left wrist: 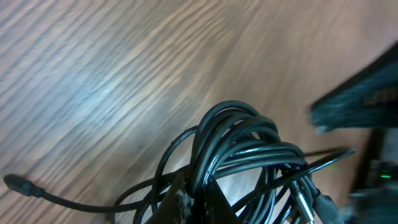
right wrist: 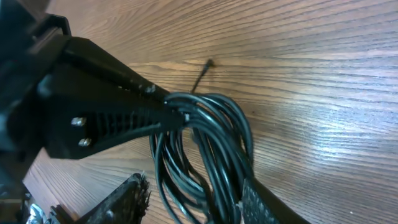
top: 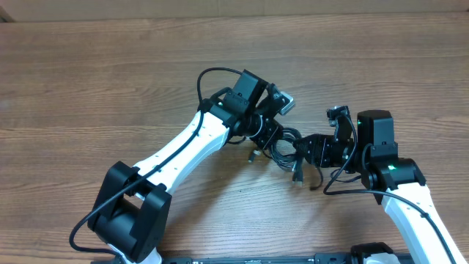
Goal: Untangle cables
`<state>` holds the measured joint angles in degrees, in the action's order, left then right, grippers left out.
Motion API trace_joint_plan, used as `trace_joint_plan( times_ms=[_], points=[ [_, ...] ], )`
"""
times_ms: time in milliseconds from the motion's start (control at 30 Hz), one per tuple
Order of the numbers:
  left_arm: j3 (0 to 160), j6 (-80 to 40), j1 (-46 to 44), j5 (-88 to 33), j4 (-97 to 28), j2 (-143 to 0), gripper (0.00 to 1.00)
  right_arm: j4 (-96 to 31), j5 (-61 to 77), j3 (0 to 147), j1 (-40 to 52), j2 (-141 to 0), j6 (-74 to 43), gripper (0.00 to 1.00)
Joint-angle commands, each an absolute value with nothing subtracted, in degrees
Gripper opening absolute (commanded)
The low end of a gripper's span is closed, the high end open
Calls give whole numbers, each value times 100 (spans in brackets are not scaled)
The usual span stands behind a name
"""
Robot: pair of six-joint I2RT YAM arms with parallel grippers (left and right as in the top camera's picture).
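Observation:
The cables (top: 286,145) are a tangled bundle of thin black cords in the middle of the table, between my two grippers. My left gripper (top: 268,136) comes from the left and is shut at the bundle's loops (left wrist: 242,146); its jaws (left wrist: 202,194) pinch one thin strand at most. One loose plug end (left wrist: 15,182) trails off to the left, and two plugs (top: 297,176) hang toward the front. My right gripper (right wrist: 193,202) straddles the lower loops (right wrist: 211,143). Its fingers (right wrist: 127,199) stand apart, with strands lying against the right one. The left gripper's fingers (right wrist: 118,118) show at the bundle's top.
The wooden table (top: 110,73) stretches wide to the left and back. My right arm's own thicker cable (top: 333,183) loops beside its wrist, close to the bundle. Both arms crowd the table's centre front.

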<state>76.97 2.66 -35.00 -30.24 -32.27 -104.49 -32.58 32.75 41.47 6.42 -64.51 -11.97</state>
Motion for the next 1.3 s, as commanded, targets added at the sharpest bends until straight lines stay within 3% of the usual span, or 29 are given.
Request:
trace_joint_plan(
  times_ms=[0,300,700,1000,1167,1267],
  points=[
    [7767,-67,-3496,-3846,-3017,-10368,4,-3234,3262,4309,626,-6499,-1175,47],
    [7767,-93,-3496,-3844,-2928,-10368,4,-3481,3004,4309,626,-6571,-1179,33],
    [7767,-388,-3492,-4204,-2475,-10368,4,-3763,2552,4309,626,-6571,-1177,37],
    [7767,-388,-3489,-4200,-2534,-10368,4,-3743,2473,4309,626,-6571,-1181,6],
    [7767,-388,-3468,-3874,-2694,-10368,4,-3833,1944,4309,624,-6571,-1267,4],
    [7767,-419,-3304,-3022,-3013,-10368,4,-3988,1227,4309,624,-6571,-1994,4]
  ],
)
